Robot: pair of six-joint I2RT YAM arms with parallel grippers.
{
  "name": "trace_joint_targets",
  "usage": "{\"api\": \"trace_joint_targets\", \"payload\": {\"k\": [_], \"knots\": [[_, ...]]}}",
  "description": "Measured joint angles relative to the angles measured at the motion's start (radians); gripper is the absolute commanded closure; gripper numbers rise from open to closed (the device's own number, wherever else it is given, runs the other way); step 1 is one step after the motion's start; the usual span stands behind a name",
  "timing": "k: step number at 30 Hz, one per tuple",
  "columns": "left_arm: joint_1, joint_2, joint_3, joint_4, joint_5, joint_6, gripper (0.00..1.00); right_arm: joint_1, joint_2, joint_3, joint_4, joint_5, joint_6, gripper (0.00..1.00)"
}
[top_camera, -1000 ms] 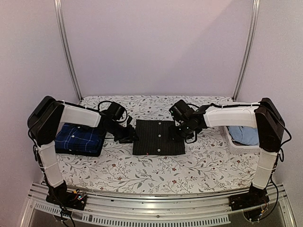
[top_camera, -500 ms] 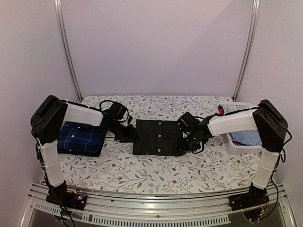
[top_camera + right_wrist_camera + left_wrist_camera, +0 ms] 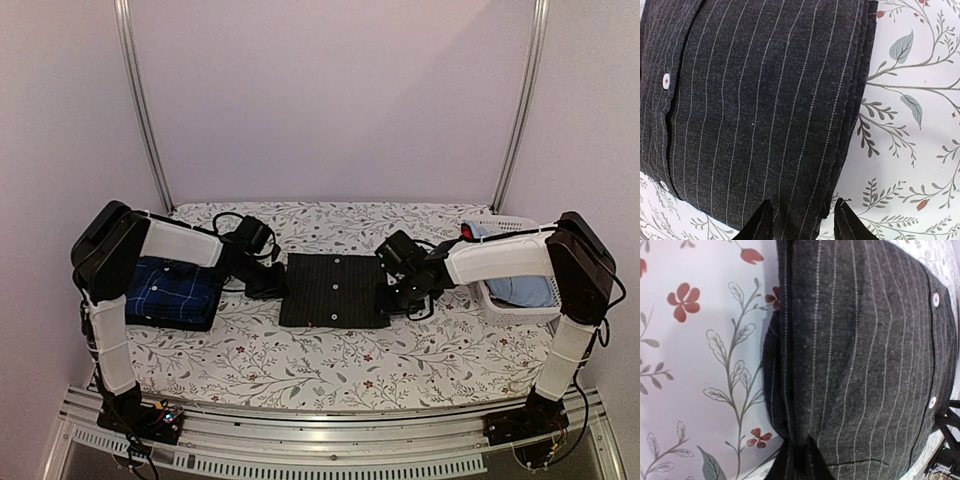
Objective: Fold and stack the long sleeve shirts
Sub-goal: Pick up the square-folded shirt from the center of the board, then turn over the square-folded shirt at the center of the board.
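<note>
Seen from above, a worktop (image 3: pixel 300 362) covered in a floral print carries everything. At far left, partly under the left arm, lies a folded navy checked shirt (image 3: pixel 172 292).

Just to its right, the left tool (image 3: pixel 268 287) sits low at the left edge of a black pinstriped shirt (image 3: pixel 333 290). That shirt is folded into a flat rectangle in the middle of the worktop, well apart from the navy one. The right tool (image 3: pixel 402 294) sits at the shirt's right edge.

At far right stands a white basket (image 3: pixel 497 307), holding light blue cloth (image 3: pixel 522 288). A small red object (image 3: pixel 466 232) shows at its far rim; what it is cannot be told.

The overhead view does not show how wide either tool stands. The wrist cameras do. The left wrist view shows dark fingertips (image 3: pixel 790 464) drawn close together, pinching the stacked layers of the shirt's folded edge. It also shows white buttons (image 3: pixel 936 299) along the placket, which appear only as pale dots from above.

The right wrist view shows two fingers (image 3: pixel 759 222) standing clearly apart, holding nothing. One rests over the pinstriped cloth and the other over the bare print, with the shirt's edge between them.
</note>
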Motion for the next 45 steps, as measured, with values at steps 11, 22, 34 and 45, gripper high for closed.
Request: {"api": "trace_joint_targets", "payload": {"k": [11,22,34,45], "knots": [[-0.001,0.007,0.027,-0.043,-0.003,0.036,1.0,-0.015,-0.01,0.046,-0.002,0.002,-0.012,0.58],[0.028,-0.137,0.026,-0.23,-0.01,0.167,1.0,-0.022,0.034,0.184,0.006,-0.002,-0.044,0.65],[0.09,-0.249,0.031,-0.352,0.034,0.26,1.0,-0.024,0.181,0.235,0.045,-0.084,-0.061,0.85],[0.115,-0.254,0.114,-0.421,0.066,0.306,1.0,-0.01,0.253,0.247,0.079,-0.132,-0.054,0.85]]}}
